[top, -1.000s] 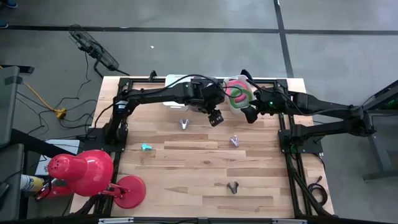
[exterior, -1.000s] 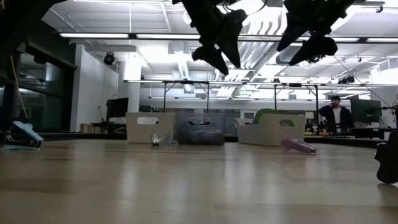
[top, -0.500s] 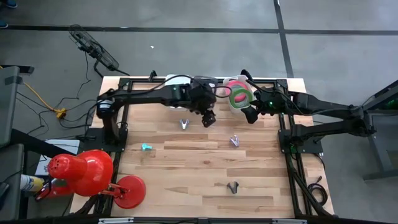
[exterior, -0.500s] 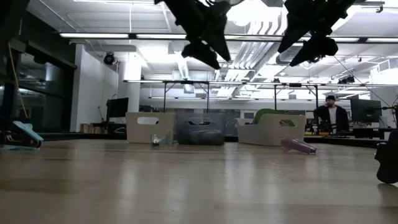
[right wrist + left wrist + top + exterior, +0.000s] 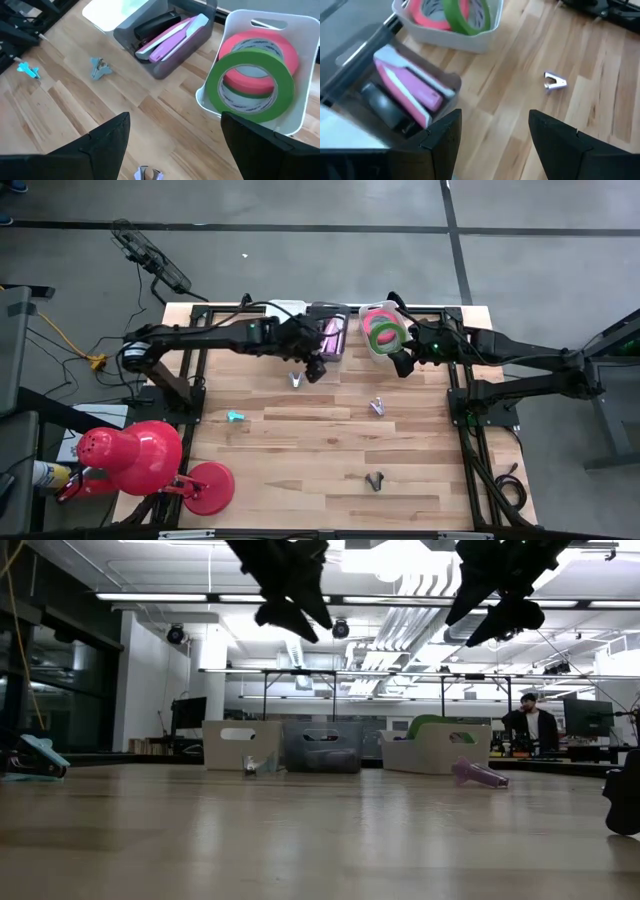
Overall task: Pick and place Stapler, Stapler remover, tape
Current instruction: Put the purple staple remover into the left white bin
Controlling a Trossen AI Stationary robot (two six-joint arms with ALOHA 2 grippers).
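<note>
Leaning tilted in white bin (image 5: pixel 300 107): tape (image 5: pixel 250 82) rolls; L hand (image 5: pixel 314 370), R hand (image 5: pixel 402 364) both released, empty.

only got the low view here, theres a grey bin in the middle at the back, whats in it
Observer: The grey bin holds a pink stapler and a black one beside it.
Operator: and the white bin to its right, i just see green poking out
Observer: That white bin holds the tape: a green roll on top, a pink one under it.
Operator: which arm is the one up on my left
Observer: The left gripper, empty, fingers apart, above the table just in front of the grey bin.
Operator: anything loose i cant see
Observer: A dark staple remover lies near the front of the table, to the right.
</note>
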